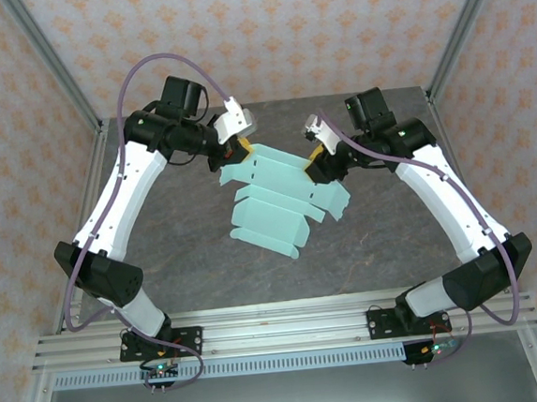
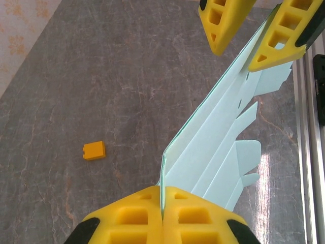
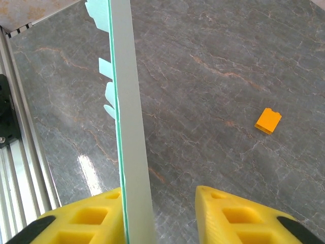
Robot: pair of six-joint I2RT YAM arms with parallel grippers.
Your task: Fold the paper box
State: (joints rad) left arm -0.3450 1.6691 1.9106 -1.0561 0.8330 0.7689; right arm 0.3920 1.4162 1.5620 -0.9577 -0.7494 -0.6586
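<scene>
Top camera high behind the arm bases (image 1: 163,342), looking down on the table (image 1: 181,274), wrist cameras close behind their fingers (image 2: 132,216), facing downward from opposite sides, sharing box (image 2: 213,147) and cube (image 2: 94,150).

1. The worktop (image 1: 395,246) is grey with marble-like veins.
2. A small orange cube (image 2: 94,150) lies on its bare surface.
3. Peach patterned walls (image 1: 263,32) stand behind; aluminium rails (image 1: 280,330) run along its near edge.
</scene>
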